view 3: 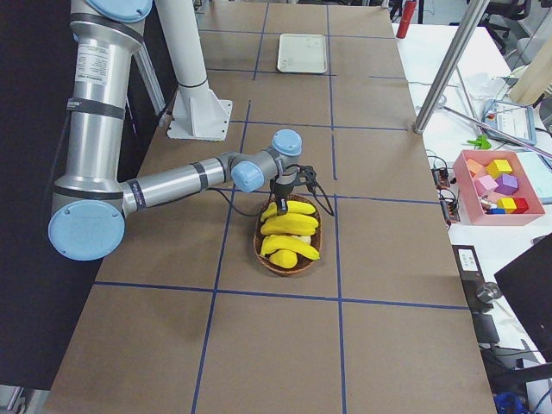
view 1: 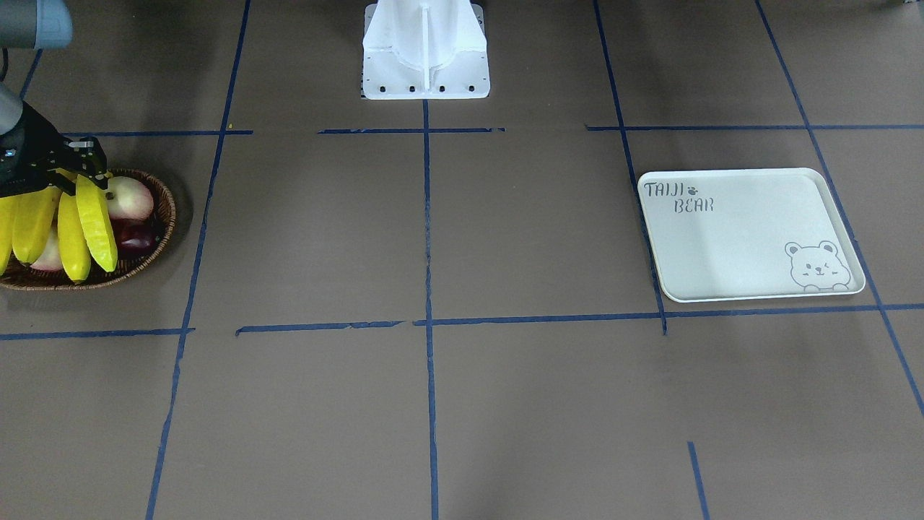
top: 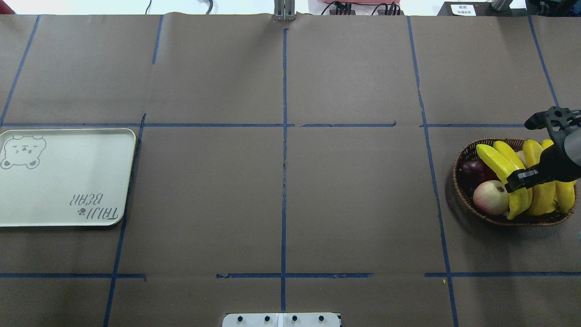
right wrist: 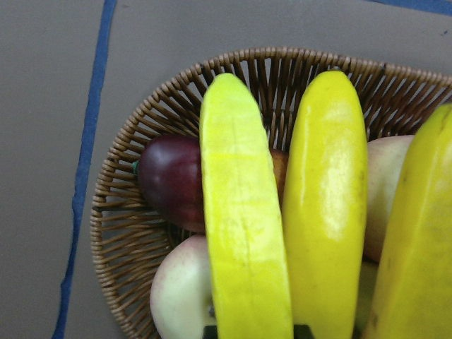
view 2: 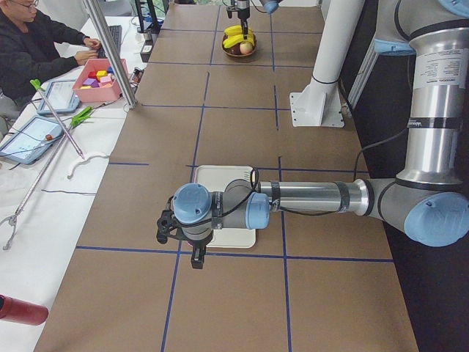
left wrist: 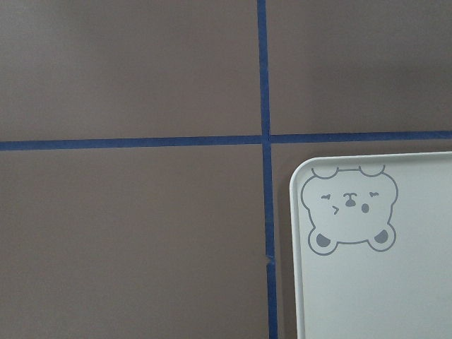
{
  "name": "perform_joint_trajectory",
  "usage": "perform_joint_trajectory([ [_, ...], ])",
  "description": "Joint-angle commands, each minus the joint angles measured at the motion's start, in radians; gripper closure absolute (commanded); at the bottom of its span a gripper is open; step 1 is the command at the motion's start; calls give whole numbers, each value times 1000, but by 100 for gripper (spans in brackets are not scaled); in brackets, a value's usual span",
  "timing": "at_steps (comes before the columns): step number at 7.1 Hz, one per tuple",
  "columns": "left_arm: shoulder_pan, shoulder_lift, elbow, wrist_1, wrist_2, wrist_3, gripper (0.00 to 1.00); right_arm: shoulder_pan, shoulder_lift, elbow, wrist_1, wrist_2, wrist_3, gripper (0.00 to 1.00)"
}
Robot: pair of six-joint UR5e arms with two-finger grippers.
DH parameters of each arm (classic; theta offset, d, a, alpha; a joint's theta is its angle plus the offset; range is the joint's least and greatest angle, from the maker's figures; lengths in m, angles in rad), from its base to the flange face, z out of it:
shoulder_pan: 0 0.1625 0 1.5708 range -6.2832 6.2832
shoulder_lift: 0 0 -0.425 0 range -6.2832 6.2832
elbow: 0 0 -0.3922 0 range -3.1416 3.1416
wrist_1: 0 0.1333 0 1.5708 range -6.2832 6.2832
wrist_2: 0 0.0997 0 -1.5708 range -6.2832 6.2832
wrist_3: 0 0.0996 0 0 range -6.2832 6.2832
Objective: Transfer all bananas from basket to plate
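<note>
Plate (top: 68,177) sits at far left of table, bare, w/ bear drawing at its far corner. Left gripper (view 2: 196,255) hangs over that bear corner, seen only from the side cam, so can't tell if jaws are apart or together. Robot base (top: 281,319) is at ctr of near edge, and blue tape lines (top: 284,181) cross the brown table. Basket (top: 459,188) is at far right, well apart from plate. All bananas (top: 542,200) are in it, lying side by side over a pale apple (top: 491,197) and a dark red fruit (top: 472,169). Right gripper (top: 517,181) is down in basket, jaws closing on near end of the end banana (top: 497,161), the one closest to table ctr.
</note>
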Motion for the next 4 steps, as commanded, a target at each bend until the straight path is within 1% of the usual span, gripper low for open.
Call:
perform_joint_trajectory([
  [1,0,-1,-7,0,0,-26,0,9,-7,10,7,0,-2,98],
  [2,0,-1,-6,0,0,-27,0,31,-11,22,7,1,-5,100],
  [3,0,-1,-7,0,0,-27,0,57,-23,65,4,15,-6,100],
  [4,0,-1,-10,0,0,-27,0,82,-14,108,-2,61,-5,100],
])
